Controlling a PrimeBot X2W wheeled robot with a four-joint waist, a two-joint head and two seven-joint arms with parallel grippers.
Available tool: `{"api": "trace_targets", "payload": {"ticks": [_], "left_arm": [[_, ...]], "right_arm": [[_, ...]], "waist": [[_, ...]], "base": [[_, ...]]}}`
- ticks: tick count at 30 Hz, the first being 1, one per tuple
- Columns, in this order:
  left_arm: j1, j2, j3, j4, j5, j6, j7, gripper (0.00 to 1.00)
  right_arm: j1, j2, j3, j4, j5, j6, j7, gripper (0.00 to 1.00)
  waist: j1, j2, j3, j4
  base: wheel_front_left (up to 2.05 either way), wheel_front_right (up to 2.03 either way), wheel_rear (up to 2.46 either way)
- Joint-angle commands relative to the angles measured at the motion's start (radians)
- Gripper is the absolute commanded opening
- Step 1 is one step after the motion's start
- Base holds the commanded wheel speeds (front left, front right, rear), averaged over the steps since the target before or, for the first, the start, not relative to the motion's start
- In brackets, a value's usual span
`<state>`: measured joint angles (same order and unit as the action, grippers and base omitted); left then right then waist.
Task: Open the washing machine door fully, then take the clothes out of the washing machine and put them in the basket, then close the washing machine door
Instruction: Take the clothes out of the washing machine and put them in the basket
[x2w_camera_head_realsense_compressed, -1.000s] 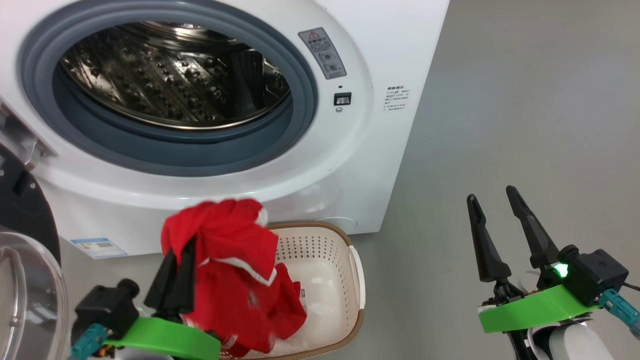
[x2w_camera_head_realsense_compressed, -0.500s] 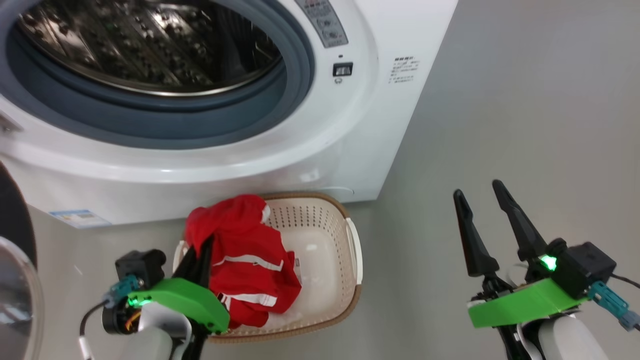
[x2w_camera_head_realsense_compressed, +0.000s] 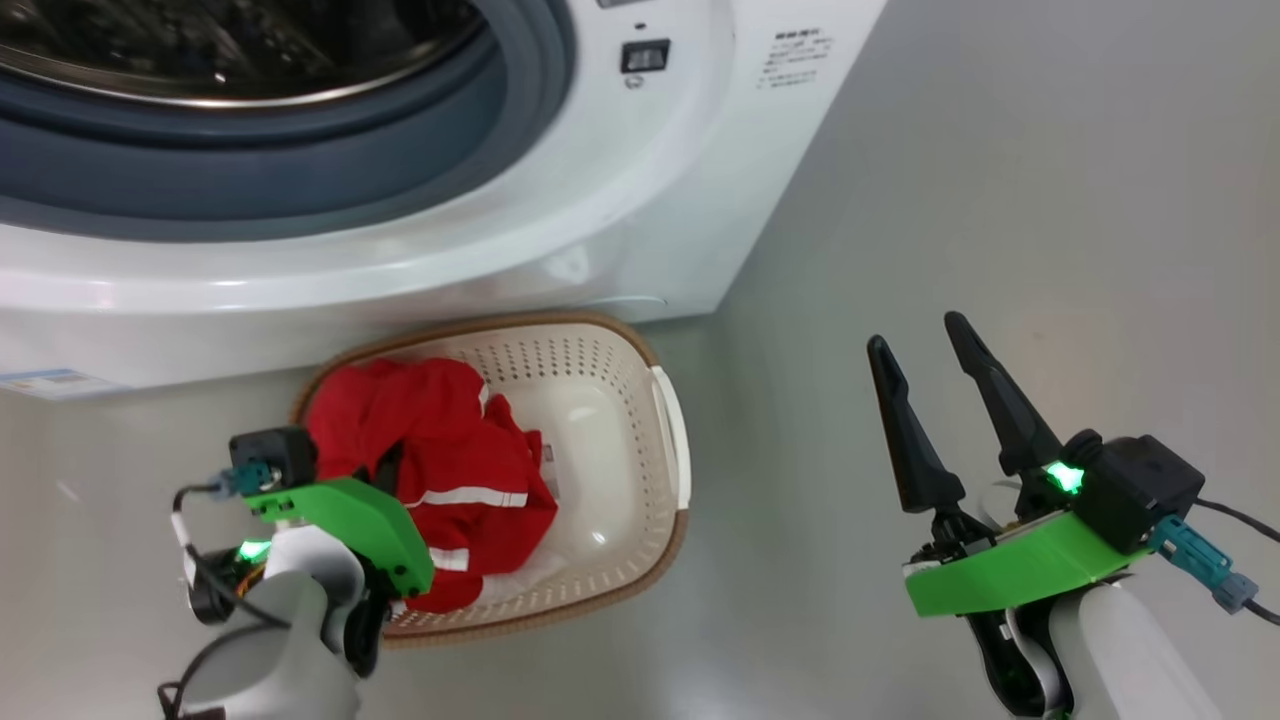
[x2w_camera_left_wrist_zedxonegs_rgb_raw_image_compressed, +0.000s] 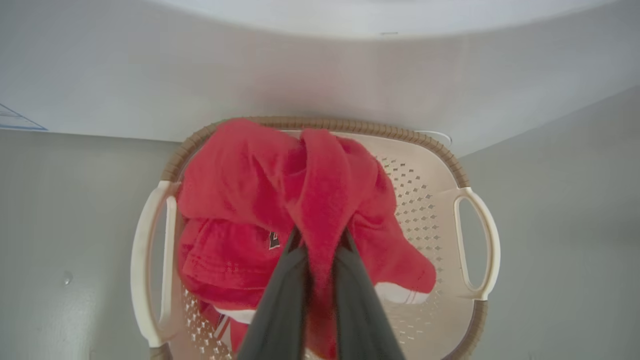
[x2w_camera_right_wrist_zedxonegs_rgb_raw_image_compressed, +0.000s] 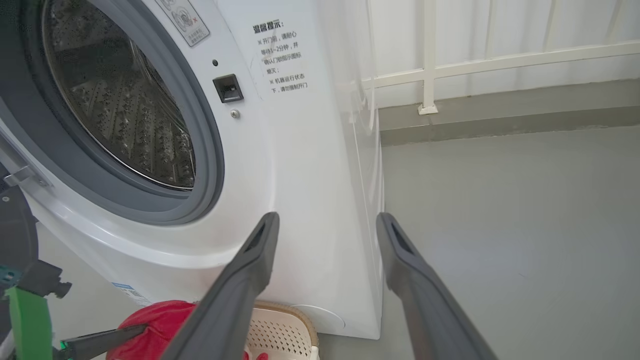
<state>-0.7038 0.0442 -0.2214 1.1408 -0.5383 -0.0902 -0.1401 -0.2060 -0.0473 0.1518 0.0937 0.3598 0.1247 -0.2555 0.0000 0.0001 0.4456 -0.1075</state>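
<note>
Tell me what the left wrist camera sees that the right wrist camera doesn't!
Left wrist view: both white handles of the basket, and the fold of red clothes pinched in the shut left gripper. Right wrist view: the open right gripper, the steel drum, its grey ring and a white railing. Both: the left gripper, the clothes, the basket's brown rim, the washing machine's white front and the grey floor.
</note>
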Motion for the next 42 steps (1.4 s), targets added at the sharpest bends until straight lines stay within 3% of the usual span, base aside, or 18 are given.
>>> {"api": "trace_targets", "payload": {"ticks": [1, 13, 15, 17, 20, 22, 25, 32, 42], "left_arm": [[-0.017, 0.021, 0.02, 0.006, -0.013, -0.007, 0.009, 0.0], [-0.102, 0.06, 0.003, 0.13, -0.015, 0.01, 0.092, 0.0], [-0.104, 0.064, -0.001, 0.136, -0.015, 0.011, 0.112, 0.15], [-0.101, 0.067, -0.007, 0.14, -0.015, 0.01, 0.139, 0.41], [-0.102, 0.07, -0.012, 0.143, -0.015, 0.013, 0.143, 0.48], [-0.101, 0.07, -0.016, 0.144, -0.013, 0.015, 0.139, 0.74], [-0.1, 0.073, -0.026, 0.146, -0.007, 0.015, 0.121, 1.0], [-0.083, 0.069, -0.025, 0.147, -0.015, 0.008, 0.054, 1.0], [-0.014, 0.038, -0.026, 0.102, -0.054, -0.033, -0.071, 1.0]], "right_arm": [[-0.016, -0.003, 0.029, -0.023, 0.008, 0.006, -0.006, 1.0], [-0.06, -0.003, 0.058, -0.028, 0.041, 0.006, -0.006, 1.0], [-0.068, -0.003, 0.062, -0.028, 0.044, 0.006, -0.006, 1.0], [-0.074, -0.003, 0.065, -0.027, 0.046, 0.006, -0.006, 1.0], [-0.079, -0.003, 0.066, -0.023, 0.048, 0.006, -0.006, 1.0], [-0.08, -0.003, 0.066, -0.019, 0.05, 0.006, -0.006, 1.0], [-0.082, -0.003, 0.066, -0.012, 0.052, 0.006, -0.006, 1.0], [-0.074, -0.003, 0.053, 0.0, 0.05, 0.006, -0.006, 1.0], [-0.039, -0.003, 0.013, 0.032, 0.023, 0.006, -0.006, 1.0]], "waist": [[0.0, -0.0001, 0.045, -0.039], [0.0, -0.0001, 0.168, -0.088], [0.0, -0.0001, 0.18, -0.091], [0.0, -0.0001, 0.184, -0.093], [0.0, -0.0001, 0.184, -0.092], [0.0, -0.0001, 0.179, -0.09], [0.0, -0.0001, 0.169, -0.085], [0.0, -0.0001, 0.128, -0.067], [0.0, -0.0001, 0.015, -0.013]], "base": [[0.0, 0.0, 0.0], [0.0, 0.0, 0.0], [0.0, 0.0, 0.0], [0.0, 0.0, 0.0], [0.0, 0.0, 0.0], [0.0, 0.0, 0.0], [0.0, 0.0, 0.0], [0.0, 0.0, 0.0], [0.0, 0.0, 0.0]]}}
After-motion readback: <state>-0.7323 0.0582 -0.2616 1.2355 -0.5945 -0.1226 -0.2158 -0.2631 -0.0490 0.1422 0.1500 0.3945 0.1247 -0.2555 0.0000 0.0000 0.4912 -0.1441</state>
